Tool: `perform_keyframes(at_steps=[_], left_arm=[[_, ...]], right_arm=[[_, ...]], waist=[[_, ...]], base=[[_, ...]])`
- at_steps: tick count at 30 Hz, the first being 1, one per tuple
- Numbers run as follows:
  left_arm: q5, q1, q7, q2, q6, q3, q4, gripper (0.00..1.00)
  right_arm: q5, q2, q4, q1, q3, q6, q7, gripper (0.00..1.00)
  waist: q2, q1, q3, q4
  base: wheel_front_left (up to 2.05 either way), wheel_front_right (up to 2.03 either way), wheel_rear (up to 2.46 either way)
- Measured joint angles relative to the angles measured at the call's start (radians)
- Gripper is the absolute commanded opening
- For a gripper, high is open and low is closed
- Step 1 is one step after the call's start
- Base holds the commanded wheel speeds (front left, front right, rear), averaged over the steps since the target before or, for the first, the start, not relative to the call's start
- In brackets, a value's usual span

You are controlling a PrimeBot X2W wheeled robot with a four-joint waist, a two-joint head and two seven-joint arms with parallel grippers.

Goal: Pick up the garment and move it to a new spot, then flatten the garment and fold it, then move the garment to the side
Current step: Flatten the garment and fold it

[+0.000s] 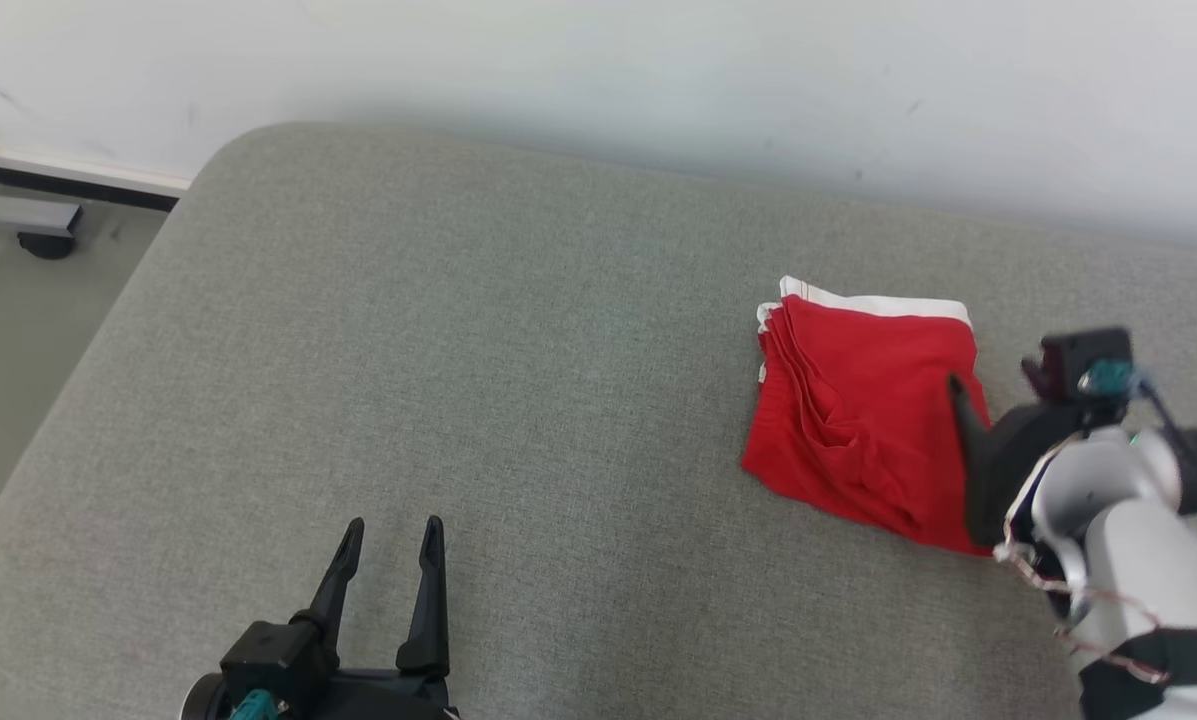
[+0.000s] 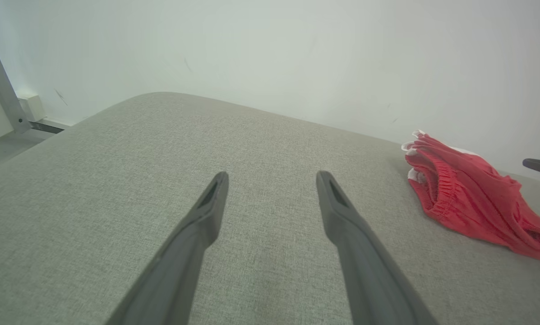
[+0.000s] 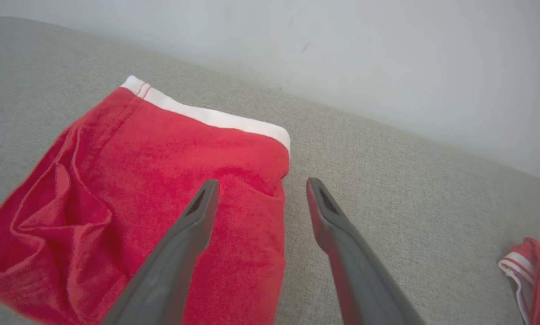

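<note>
We have the folded red garment [image 1: 863, 410], trimmed in white, lying on the grey cushion [image 1: 458, 350] at its right side, near the wall [image 1: 658, 80]. Our right claw [image 3: 261, 183] hangs over the garment's right edge, fingers spread apart and gripping nothing. Our left claw [image 1: 393, 530] is open too, empty, over bare cushion well apart from the garment.
</note>
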Motion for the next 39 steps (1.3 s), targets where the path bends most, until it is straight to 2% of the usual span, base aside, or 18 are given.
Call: perform_keyframes(at_steps=[1,3,4,5,6,7,16,24,28,29,30,31,36,39], left_arm=[[0.0,0.0,0.0,-0.001,0.0,0.0,-0.002,1.0],[-0.003,0.0,0.0,-0.004,0.004,0.002,-0.003,1.0],[-0.003,0.0,0.0,-0.004,0.004,0.003,-0.003,1.0],[-0.004,0.0,0.0,-0.005,0.004,0.004,-0.003,1.0],[-0.006,0.0,-0.001,-0.006,0.004,0.006,-0.002,1.0],[-0.007,-0.001,-0.001,-0.006,0.004,0.007,-0.001,1.0],[-0.01,-0.006,-0.003,-0.011,-0.002,0.013,0.016,1.0],[-0.012,-0.006,-0.006,-0.014,-0.005,0.014,0.019,1.0],[-0.012,-0.005,-0.007,-0.014,-0.005,0.017,0.021,1.0],[-0.011,-0.003,-0.007,-0.014,-0.004,0.019,0.021,1.0],[-0.01,-0.002,-0.007,-0.013,-0.004,0.022,0.02,1.0],[-0.008,0.0,-0.007,-0.012,-0.004,0.027,0.016,1.0],[0.021,0.02,-0.01,0.001,-0.006,0.065,-0.02,1.0],[0.054,0.04,-0.01,0.011,-0.009,0.102,-0.051,1.0]], right_arm=[[-0.007,0.008,-0.004,0.016,0.0,0.0,-0.003,0.99],[-0.015,0.026,-0.015,0.037,0.009,0.0,-0.014,0.88],[-0.015,0.037,-0.019,0.041,0.018,0.0,-0.02,0.48],[-0.015,0.045,-0.023,0.042,0.031,0.0,-0.025,0.4],[-0.017,0.052,-0.025,0.042,0.047,0.0,-0.028,0.12],[-0.024,0.056,-0.025,0.042,0.066,0.0,-0.029,0.0],[-0.006,0.107,-0.003,0.043,0.287,0.0,-0.028,0.0],[0.051,0.132,0.021,0.041,0.41,0.0,-0.033,0.0],[0.093,0.142,0.0,0.042,0.405,0.0,-0.059,0.0],[0.107,0.144,-0.019,0.048,0.384,0.0,-0.072,0.09],[0.113,0.147,-0.044,0.06,0.356,0.0,-0.09,0.37],[0.116,0.151,-0.072,0.075,0.323,0.0,-0.107,1.0],[0.118,0.169,-0.221,0.215,0.116,0.0,-0.175,1.0],[0.12,0.178,-0.315,0.301,0.033,0.0,-0.211,1.0]], waist=[[0.0001,0.0001,0.003,0.001],[0.0,0.0002,0.012,0.001],[0.0001,0.0001,0.017,0.001],[0.0001,0.0001,0.021,0.0],[0.0,0.0001,0.026,-0.001],[0.0001,0.0001,0.03,-0.003],[0.0002,0.0002,0.035,-0.006],[0.0002,0.0002,0.029,-0.009],[0.0002,0.0002,0.019,-0.012],[0.0002,0.0002,0.014,-0.013],[0.0002,0.0001,0.008,-0.014],[0.0002,0.0002,0.001,-0.016],[0.0002,0.0001,-0.037,-0.032],[0.0001,0.0,-0.057,-0.055]], base=[[0.0,0.0,0.0],[0.0,0.0,0.0],[0.0,0.0,0.0],[0.0,0.0,0.0],[0.0,0.0,0.0],[0.0,0.0,0.0],[0.0,0.0,0.0],[0.0,0.0,0.0],[0.0,0.0,0.0],[0.0,0.0,0.0],[0.0,0.0,0.0],[0.0,0.0,0.0],[0.0,0.0,0.0],[0.0,0.0,0.0]])
